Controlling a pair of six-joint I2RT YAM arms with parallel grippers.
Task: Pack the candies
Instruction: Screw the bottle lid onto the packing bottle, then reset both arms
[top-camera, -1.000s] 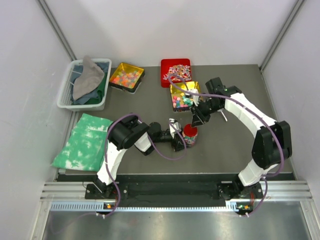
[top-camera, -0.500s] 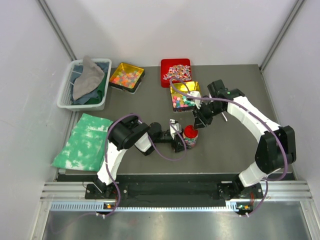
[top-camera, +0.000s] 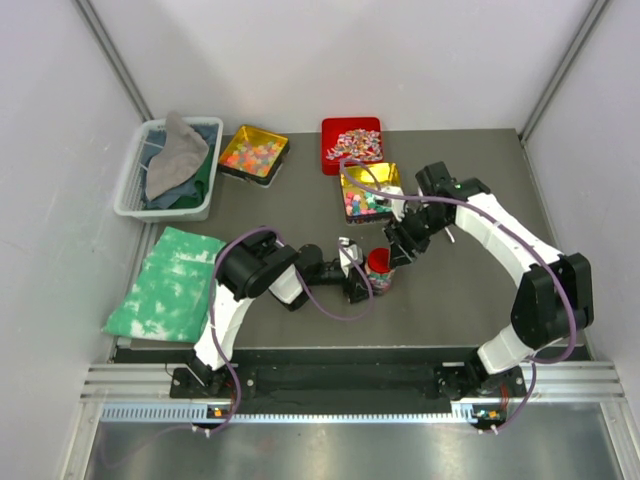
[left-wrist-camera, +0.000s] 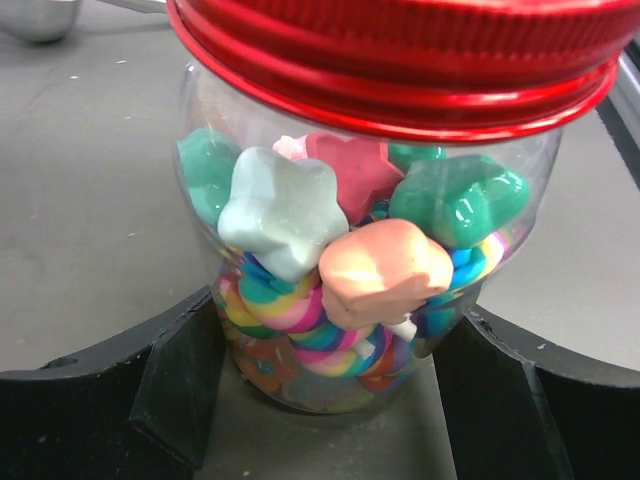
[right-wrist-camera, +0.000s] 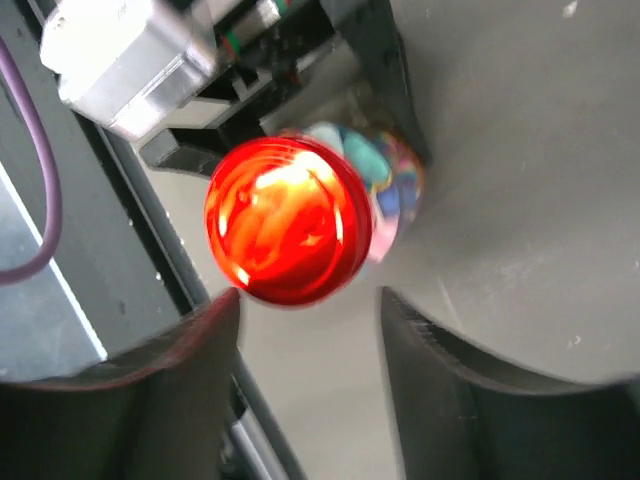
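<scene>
A small glass jar (top-camera: 380, 274) with a red lid (top-camera: 378, 261) stands on the grey table, full of mixed pastel candies (left-wrist-camera: 340, 240). My left gripper (top-camera: 366, 278) is shut on the jar's lower body; in the left wrist view its fingers (left-wrist-camera: 185, 375) press both sides of the glass. My right gripper (top-camera: 398, 246) is open just beyond the jar; in the right wrist view the red lid (right-wrist-camera: 287, 220) sits just past its spread fingertips (right-wrist-camera: 200, 350). Loose candies lie in three trays: orange-yellow (top-camera: 253, 153), pink-white (top-camera: 352, 143), pastel balls (top-camera: 366, 197).
A white basket (top-camera: 132, 178) of cloths stands at the back left. A green patterned cloth (top-camera: 165, 281) lies at the left. A metal scoop (left-wrist-camera: 40, 15) lies beyond the jar. Purple cables loop over both arms.
My right gripper has moved a little nearer the jar's lid, opening. The left gripper and the jar have stayed put.
</scene>
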